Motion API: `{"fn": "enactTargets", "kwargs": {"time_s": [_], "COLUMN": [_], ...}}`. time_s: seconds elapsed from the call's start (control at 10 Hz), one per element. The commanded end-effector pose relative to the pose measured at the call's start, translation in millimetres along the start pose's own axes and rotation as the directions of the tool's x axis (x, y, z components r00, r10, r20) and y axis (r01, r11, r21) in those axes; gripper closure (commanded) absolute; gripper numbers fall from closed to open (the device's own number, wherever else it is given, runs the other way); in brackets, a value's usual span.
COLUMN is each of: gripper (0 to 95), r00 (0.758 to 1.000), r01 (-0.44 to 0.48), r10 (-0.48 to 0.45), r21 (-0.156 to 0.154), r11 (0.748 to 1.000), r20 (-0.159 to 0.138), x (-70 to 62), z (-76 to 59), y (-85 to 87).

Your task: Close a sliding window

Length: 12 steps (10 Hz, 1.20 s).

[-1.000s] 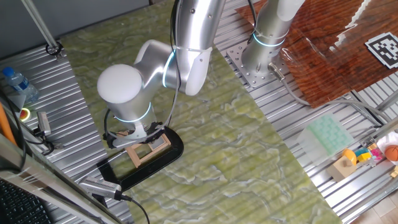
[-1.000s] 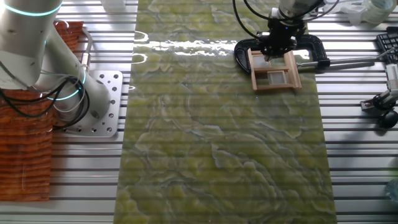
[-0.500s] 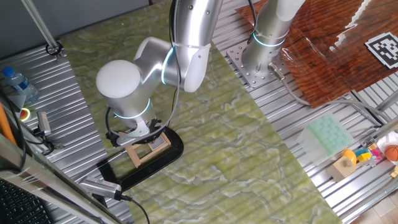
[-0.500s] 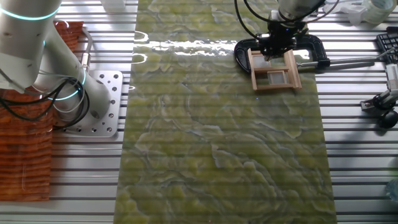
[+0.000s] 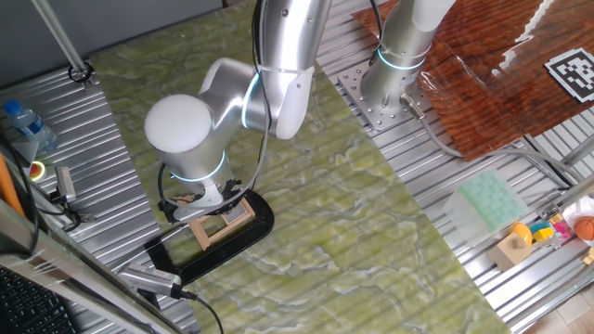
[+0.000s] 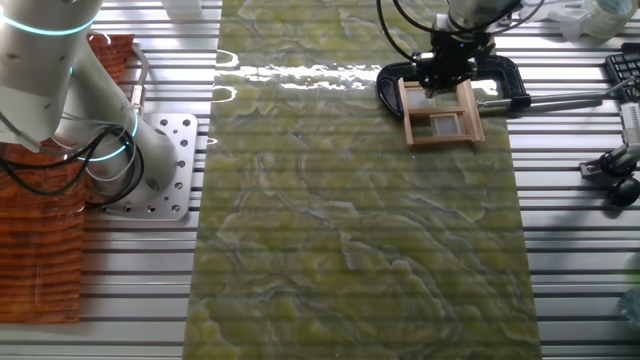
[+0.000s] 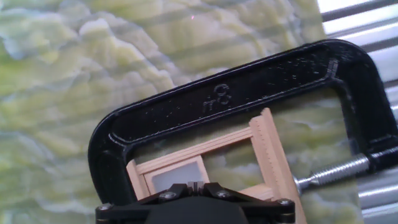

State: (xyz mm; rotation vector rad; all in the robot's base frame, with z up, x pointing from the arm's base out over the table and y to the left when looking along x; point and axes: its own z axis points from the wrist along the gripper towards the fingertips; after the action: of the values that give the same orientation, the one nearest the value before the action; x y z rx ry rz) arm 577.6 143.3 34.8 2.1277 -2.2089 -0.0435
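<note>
The sliding window [image 5: 223,223] is a small light-wood frame with grey panes, lying inside a glossy black clamp-shaped base [image 5: 251,237] on the green marbled mat. It also shows in the other fixed view [image 6: 442,113] and in the hand view [image 7: 205,167], where one grey pane [image 7: 177,176] sits just ahead of the fingers. My gripper [image 5: 200,206] [image 6: 440,78] [image 7: 196,185] is down at the window's edge nearest the base's curved back. Its fingers are pressed together with only a thin slit between them. What they touch is hidden.
The base's screw bar [image 6: 560,100] sticks out towards the grooved metal table. A water bottle [image 5: 23,121] stands at the left. A tan wooden block [image 5: 513,249], a green tray [image 5: 487,199] and small toys [image 5: 557,227] lie at the right. The arm's mounting plate [image 5: 376,97] is at the back.
The arm's elbow shifts very slightly and returns. The gripper stays at the window's edge, and the window looks unchanged.
</note>
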Motion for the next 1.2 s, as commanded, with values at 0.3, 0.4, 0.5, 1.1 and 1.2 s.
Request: {"fn": "enactTargets", "kwargs": {"time_s": [0.3,0.4,0.5,1.1,1.2], "gripper": [95.0,95.0,95.0,95.0,95.0], "r00": [0.998,0.998,0.997,0.996,0.996], "r01": [-0.061,-0.064,-0.071,-0.093,-0.09], "r10": [0.061,0.064,0.071,0.093,0.09], "r21": [0.004,0.005,0.006,0.015,0.017], "r11": [0.998,0.998,0.997,0.996,0.996], "r20": [-0.012,0.001,0.0,-0.002,-0.004], "x": [2.2,3.6,3.6,1.4,1.3], "z": [1.1,3.0,2.9,-0.5,-0.6], "y": [1.9,3.5,3.4,0.4,0.3]}}
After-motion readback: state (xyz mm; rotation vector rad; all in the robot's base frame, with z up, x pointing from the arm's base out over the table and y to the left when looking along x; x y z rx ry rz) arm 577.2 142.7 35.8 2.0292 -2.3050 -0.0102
